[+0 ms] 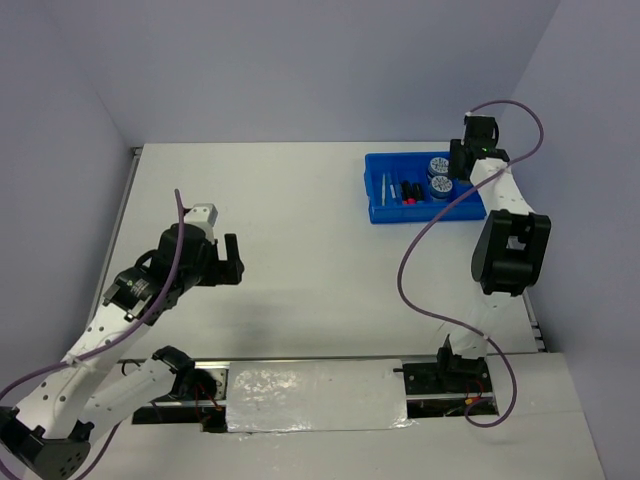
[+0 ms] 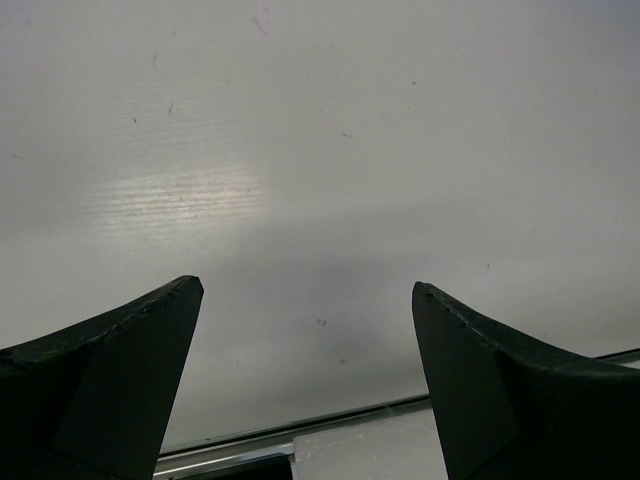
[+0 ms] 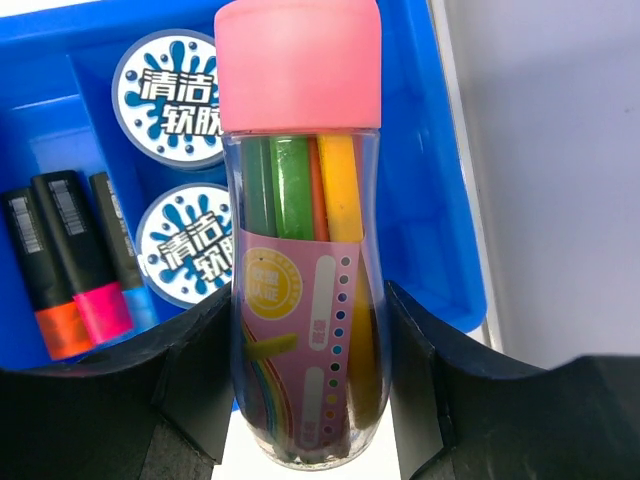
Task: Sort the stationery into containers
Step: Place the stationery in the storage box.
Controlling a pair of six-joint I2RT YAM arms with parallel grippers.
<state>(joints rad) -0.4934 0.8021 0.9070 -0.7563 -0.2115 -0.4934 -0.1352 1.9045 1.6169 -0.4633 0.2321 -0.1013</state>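
My right gripper (image 1: pixel 462 165) hangs over the right end of the bright blue tray (image 1: pixel 400 216). In the right wrist view it (image 3: pixel 305 330) is shut on a clear pink-capped bottle (image 3: pixel 300 250) of coloured pens, held above the tray's (image 3: pixel 430 200) right compartment. Two round blue jars (image 3: pixel 165 95) (image 3: pixel 190 245) lie left of the bottle. Three black markers lie further left, with orange (image 3: pixel 50 270), pink (image 3: pixel 85 260) and blue (image 3: pixel 125 250) caps. Thin pale sticks (image 1: pixel 385 187) lie in the left compartment. My left gripper (image 1: pixel 232 262) (image 2: pixel 308 290) is open and empty over bare table.
The white table (image 1: pixel 300 220) spreads between the arms. A foil-covered strip (image 1: pixel 315 397) and a metal rail (image 2: pixel 300 430) run along the near edge. The right arm's purple cable (image 1: pixel 415 250) loops over the table below the tray.
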